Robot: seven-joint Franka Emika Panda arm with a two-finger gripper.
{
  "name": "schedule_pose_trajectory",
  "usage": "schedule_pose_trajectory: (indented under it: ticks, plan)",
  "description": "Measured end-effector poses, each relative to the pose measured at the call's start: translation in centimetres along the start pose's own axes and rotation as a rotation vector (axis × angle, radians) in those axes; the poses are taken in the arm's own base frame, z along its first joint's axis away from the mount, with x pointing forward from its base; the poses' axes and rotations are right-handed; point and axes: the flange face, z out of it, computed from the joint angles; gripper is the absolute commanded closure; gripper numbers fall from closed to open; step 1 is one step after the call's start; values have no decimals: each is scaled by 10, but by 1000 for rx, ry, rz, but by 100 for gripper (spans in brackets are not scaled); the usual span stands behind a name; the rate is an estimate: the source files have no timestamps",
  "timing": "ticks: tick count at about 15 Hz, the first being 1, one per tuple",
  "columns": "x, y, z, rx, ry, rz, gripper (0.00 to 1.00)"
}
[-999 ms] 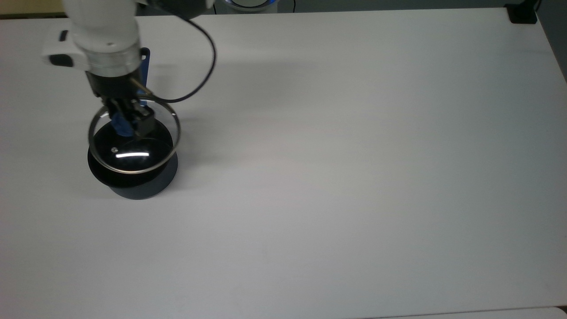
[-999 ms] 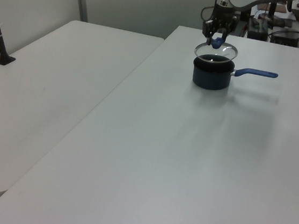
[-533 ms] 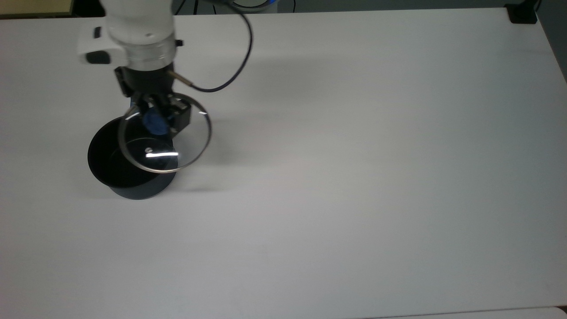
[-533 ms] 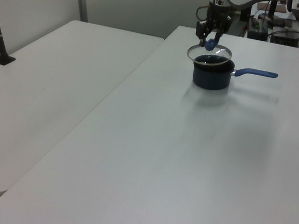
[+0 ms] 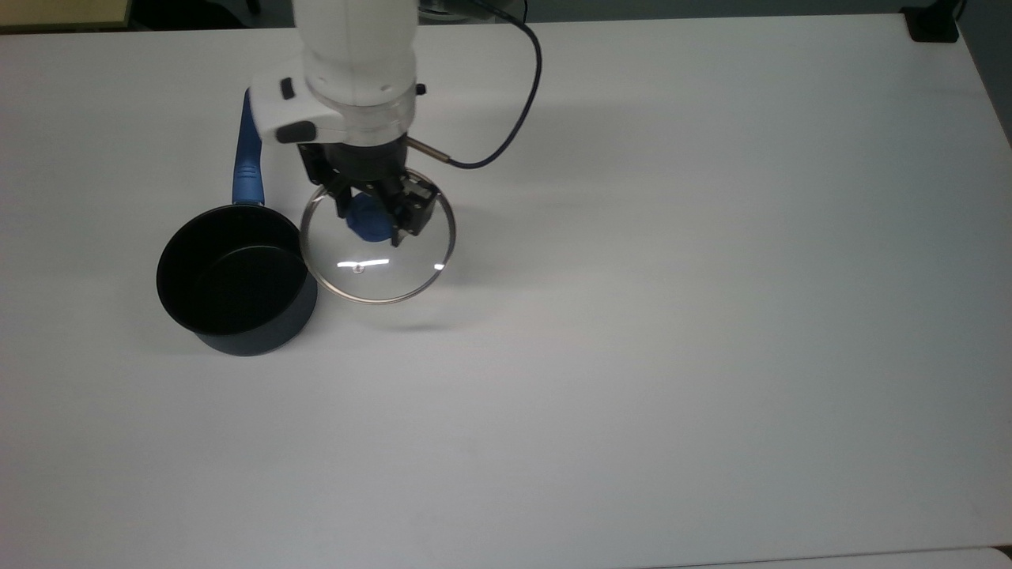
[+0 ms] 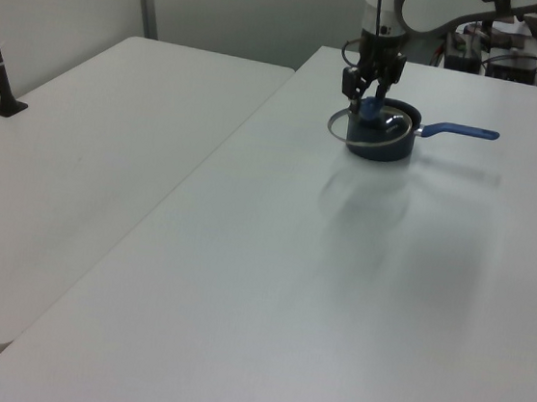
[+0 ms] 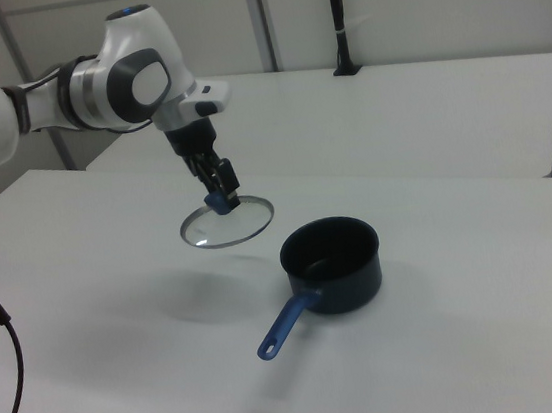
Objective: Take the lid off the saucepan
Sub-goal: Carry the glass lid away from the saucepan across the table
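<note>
— While the arm's white wrist covers part of the saucepan's blue handle (image 5: 246,162) in the top view, can you make out the grip?

— Yes. The gripper (image 5: 378,218) has its jaws clamped on the blue knob (image 5: 369,220) of the lid (image 5: 378,245), which partly hides the knob.

— Is the lid up or down?

— The right view settles it: the lid (image 7: 227,222) hangs in the air, tilted a little, its shadow well below on the table (image 7: 454,346). In the left view the lid (image 6: 368,138) overlaps the saucepan (image 6: 384,130), so height is hard to judge there.

— And the pan?

— The saucepan (image 5: 236,278) sits open on the table, at the top view's left of the lid. Half a second ago the lid's rim overlapped the pan's mouth; now the two look just apart.
</note>
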Motion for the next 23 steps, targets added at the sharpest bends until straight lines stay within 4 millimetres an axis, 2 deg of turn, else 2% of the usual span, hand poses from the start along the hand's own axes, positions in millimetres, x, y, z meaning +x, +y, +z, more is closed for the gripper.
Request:
schedule_pose_trajectory:
  ticks: [4,7,10,20,22,23]
  plan:
    - [-24,-3,-3,4,-26,-85,61]
    - [-40,-5,6,3,-58,-144,61]
    - [-43,-6,9,1,-66,-155,61]
    - [-57,7,-3,18,-70,-204,61]
    - [-72,14,-8,30,-81,-240,61]
    - [-93,18,-9,38,-101,-273,61]
